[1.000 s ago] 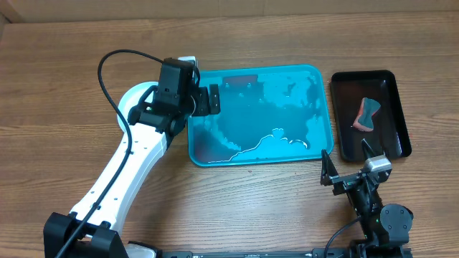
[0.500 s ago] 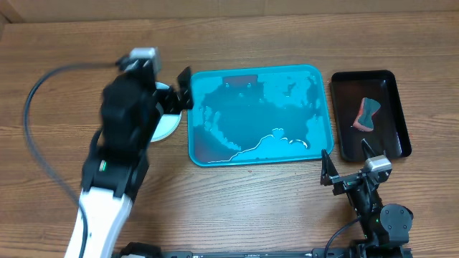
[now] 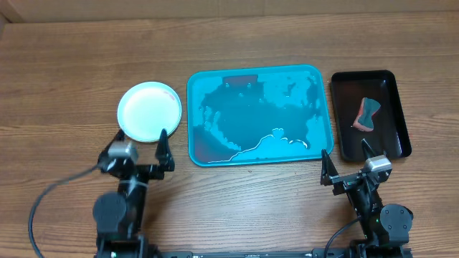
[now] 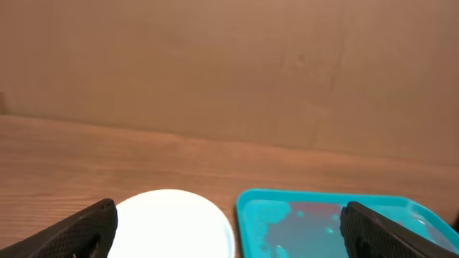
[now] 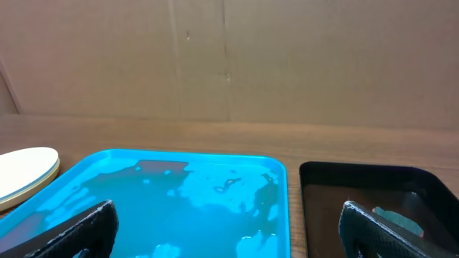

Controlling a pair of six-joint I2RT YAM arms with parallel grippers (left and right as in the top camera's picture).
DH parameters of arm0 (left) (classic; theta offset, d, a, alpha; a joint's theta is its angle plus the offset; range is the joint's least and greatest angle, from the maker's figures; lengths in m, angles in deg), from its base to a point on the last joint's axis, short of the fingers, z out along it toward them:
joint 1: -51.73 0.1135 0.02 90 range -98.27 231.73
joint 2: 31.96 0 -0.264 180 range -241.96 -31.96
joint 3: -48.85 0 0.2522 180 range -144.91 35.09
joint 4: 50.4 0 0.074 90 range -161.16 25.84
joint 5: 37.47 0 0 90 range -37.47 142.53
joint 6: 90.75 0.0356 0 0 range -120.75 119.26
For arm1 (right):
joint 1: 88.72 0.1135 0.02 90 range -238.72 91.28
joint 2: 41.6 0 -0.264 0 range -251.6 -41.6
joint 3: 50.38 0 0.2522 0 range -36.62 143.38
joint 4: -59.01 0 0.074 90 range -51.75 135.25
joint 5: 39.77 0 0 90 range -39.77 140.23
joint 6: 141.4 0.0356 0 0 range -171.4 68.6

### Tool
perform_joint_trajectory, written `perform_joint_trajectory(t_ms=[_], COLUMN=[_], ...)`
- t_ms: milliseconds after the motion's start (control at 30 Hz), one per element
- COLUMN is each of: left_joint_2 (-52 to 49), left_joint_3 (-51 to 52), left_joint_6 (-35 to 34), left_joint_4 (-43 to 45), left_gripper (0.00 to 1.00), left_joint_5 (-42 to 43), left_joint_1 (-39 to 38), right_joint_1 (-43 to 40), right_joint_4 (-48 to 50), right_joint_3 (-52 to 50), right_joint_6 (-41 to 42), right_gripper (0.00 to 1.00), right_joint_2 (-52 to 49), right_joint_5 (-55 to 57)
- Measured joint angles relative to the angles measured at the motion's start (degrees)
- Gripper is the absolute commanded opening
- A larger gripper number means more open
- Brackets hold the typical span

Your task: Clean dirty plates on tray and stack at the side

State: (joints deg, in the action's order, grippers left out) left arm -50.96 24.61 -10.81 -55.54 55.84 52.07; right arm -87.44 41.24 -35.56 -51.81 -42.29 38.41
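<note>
Table [image 3: 72, 57]: plates [image 3: 149, 111] beyond left pincer [image 3: 140, 147]

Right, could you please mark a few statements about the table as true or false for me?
1. The plates rest on the table, left of the turquoise tray. True.
2. A plate lies in the turquoise tray. False: it holds only wet patches.
3. The sponge lies in the black tray. True.
4. The left gripper grips a plate. False: it is open and empty.
5. The right gripper is shut. False: it is open.
</note>
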Motion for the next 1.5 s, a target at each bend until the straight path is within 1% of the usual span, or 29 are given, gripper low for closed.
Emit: perform_joint_trajectory(t_ms=[100, 300, 600, 700, 833, 1500], left_joint_2=[4.96, 11.85, 17.57, 18.05, 18.05, 18.12], left_joint_3=[3.15, 8.87, 9.99, 9.99, 10.01, 10.01], left_joint_6=[0.02, 0.02, 1.11, 1.36, 1.53, 1.55], left_joint_4=[0.20, 0.00, -5.40, -7.76, -13.03, -12.98], left_gripper=[1.00, 1.00, 1.00, 1.00, 1.00, 1.00], left_joint_5=[0.02, -0.44, -1.51, -1.81, -1.97, -1.99], left_joint_1=[1.25, 1.31, 1.31, 1.31, 1.31, 1.27], right_joint_1=[0.00, 0.00, 0.00, 0.00, -0.02, 0.00], right_joint_4=[0.04, 0.02, 0.02, 0.00, -0.02, 0.07], right_joint_3=[0.00, 0.00, 0.00, 0.00, 0.00, 0.00], right_joint_6=[0.04, 0.02, 0.00, 0.02, 0.02, 0.02], right_gripper=[1.00, 1.00, 1.00, 1.00, 1.00, 1.00], right_joint_2=[0.00, 0.00, 0.00, 0.00, 0.02, 0.00], right_joint_5=[0.02, 0.00, 0.00, 0.02, 0.00, 0.02])
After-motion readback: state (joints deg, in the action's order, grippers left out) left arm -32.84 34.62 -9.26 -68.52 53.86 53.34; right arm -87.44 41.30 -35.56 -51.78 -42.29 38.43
